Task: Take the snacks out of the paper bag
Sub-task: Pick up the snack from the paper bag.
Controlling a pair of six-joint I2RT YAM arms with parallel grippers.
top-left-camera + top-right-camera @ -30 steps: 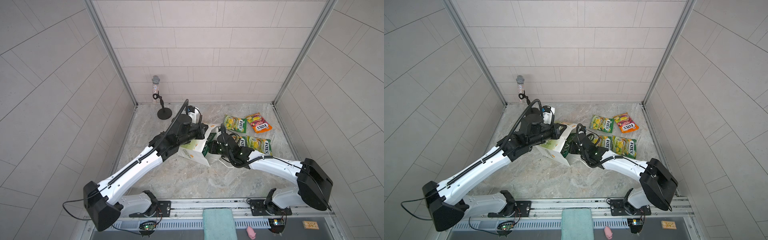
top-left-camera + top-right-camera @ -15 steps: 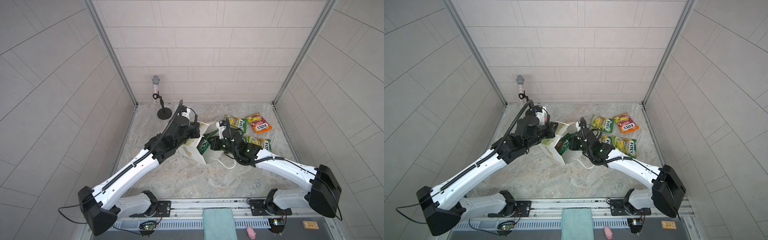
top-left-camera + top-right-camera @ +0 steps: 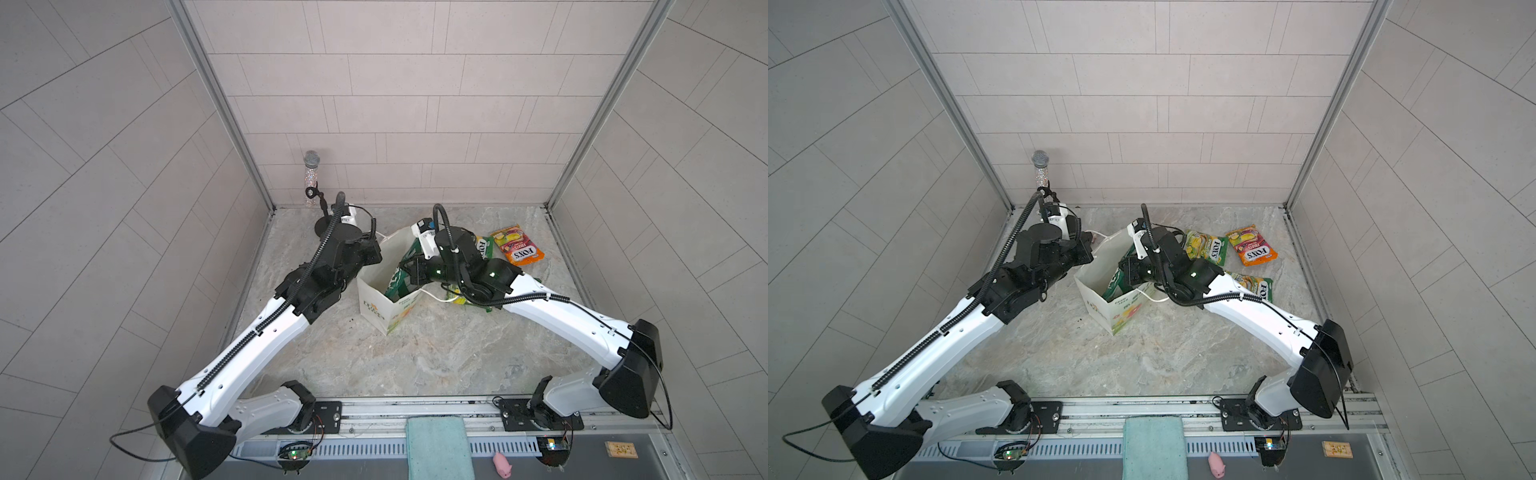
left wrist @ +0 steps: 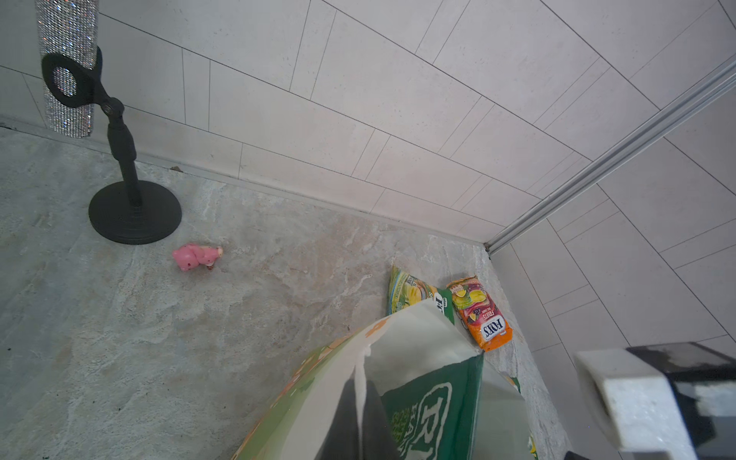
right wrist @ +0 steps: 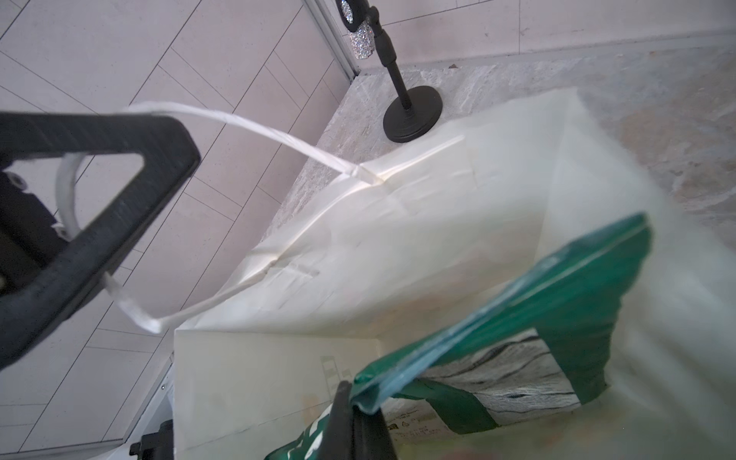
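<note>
The white paper bag (image 3: 376,305) (image 3: 1100,305) stands tilted mid-table with its mouth open. My left gripper (image 4: 360,398) (image 3: 372,253) is shut on the bag's white cord handle (image 5: 247,127) at the far rim. My right gripper (image 5: 352,406) (image 3: 1126,270) is shut on the top edge of the dark green crisp bag (image 5: 557,310) (image 4: 434,410), which is partly inside the bag's mouth. An orange-red FOX'S packet (image 3: 517,246) (image 3: 1252,246) and three yellow-green FOX'S packets (image 3: 1206,248) (image 3: 1255,286) lie on the table to the right.
A glittery microphone on a black stand (image 3: 312,183) (image 4: 133,211) occupies the back left corner, with a pink pig toy (image 4: 197,257) near its base. Tiled walls close three sides. A teal cloth (image 3: 438,446) and another pink pig (image 3: 503,463) lie at the front rail.
Both arms have risen. The paper bag has gone from lying low to standing more upright, and the crisp bag has come up in its mouth with the right gripper.
</note>
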